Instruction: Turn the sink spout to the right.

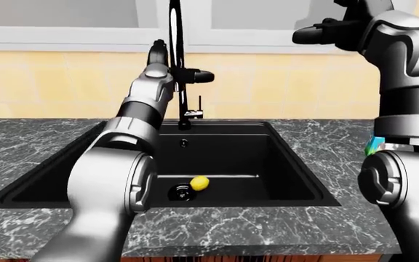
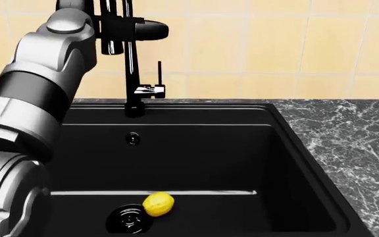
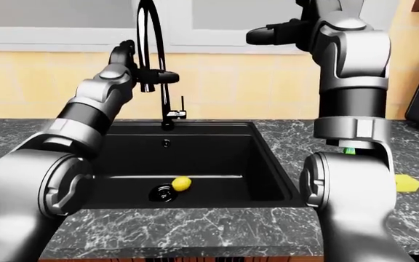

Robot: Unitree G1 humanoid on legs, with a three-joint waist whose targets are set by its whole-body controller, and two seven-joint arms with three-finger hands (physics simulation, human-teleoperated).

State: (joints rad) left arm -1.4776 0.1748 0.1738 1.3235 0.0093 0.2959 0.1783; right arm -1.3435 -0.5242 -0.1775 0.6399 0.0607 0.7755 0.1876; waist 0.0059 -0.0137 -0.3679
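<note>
The sink spout [image 3: 149,33] is a glossy black, tall gooseneck: a thin upright stem rising from a round base at the sink's rim, arching over high up and ending in a short nozzle that hangs down. The nozzle sits right at the left hand [image 2: 120,27], whose dark fingers [image 2: 151,29] reach past the stem to the head view's right. A small lever sticks up beside the stem, below the hand.

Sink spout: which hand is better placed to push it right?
Left. The left hand is already up at the black gooseneck sink spout, its fingers alongside the downturned end. The right hand is raised high near the window, well to the right of the spout and touching nothing.
</note>
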